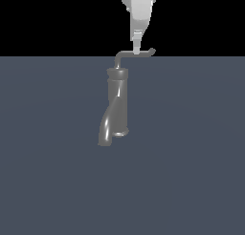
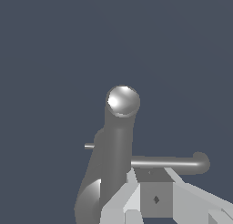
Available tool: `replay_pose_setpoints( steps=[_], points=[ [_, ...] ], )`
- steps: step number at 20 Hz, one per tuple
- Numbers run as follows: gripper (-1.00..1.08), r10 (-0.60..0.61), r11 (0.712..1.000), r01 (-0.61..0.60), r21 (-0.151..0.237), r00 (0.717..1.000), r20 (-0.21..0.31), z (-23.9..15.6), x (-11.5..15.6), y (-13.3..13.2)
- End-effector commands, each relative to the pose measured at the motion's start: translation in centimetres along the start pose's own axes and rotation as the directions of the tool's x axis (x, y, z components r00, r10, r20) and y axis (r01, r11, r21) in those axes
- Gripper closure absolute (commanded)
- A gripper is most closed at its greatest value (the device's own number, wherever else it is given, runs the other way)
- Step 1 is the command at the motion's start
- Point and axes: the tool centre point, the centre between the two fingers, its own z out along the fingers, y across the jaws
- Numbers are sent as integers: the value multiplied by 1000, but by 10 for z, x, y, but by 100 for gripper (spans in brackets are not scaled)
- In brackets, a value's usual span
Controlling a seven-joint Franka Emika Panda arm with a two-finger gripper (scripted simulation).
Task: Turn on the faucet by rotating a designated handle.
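Hanging over your faucet point(image 1: 117, 102), the gripper point(image 1: 137, 51) is touching the handle point(image 1: 135, 53) mid-rod, finger spacing you cannot tell.

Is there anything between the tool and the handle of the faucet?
Nothing shows between them. In the exterior view the tool reaches the handle partway along its rod, with no visible gap; whether it grips the rod is unclear.
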Motion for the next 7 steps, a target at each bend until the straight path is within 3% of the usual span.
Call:
replay_pose_setpoints(
  steps=[1,7],
  points=[
    [108,41,996,-41,79,999,-2,-3,30,-42],
    [108,52,996,-51,80,999,-2,-4,38,-55]
  ],
)
